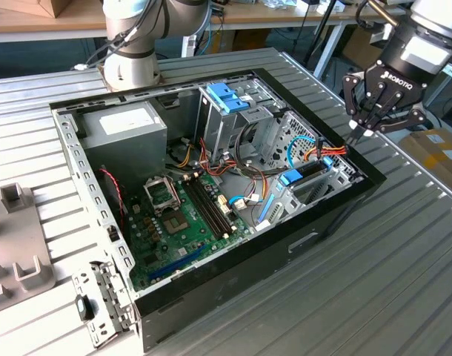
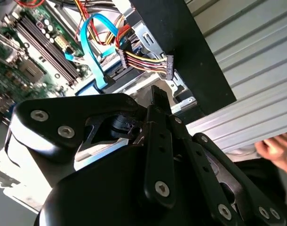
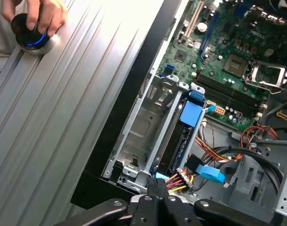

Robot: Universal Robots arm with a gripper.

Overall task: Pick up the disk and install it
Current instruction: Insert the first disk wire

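Note:
The disk (image 1: 303, 173) stands on edge in a slot of the metal drive cage (image 1: 315, 189) at the case's corner on the exterior view's right. Its dark side (image 3: 180, 141) and light blue frame tab (image 3: 190, 113) show in the first wrist view. An empty cage slot (image 3: 143, 127) lies beside it. My gripper (image 1: 361, 134) hangs just above and outside that corner of the case, apart from the disk. Its fingers are pinched together with nothing between them, and the joined fingertips (image 3: 157, 186) point down at the cage's end, over the coloured power cables (image 2: 143, 60).
The open black computer case (image 1: 233, 259) lies on a ribbed metal table (image 1: 374, 282). Inside are the motherboard (image 1: 183, 215), a grey power-supply box (image 1: 126, 127) and a blue-handled cage (image 1: 227, 96). A person's hand (image 3: 37, 14) rests on a black knob (image 3: 31, 35). Grey fixtures (image 1: 18, 245) sit on the exterior view's left.

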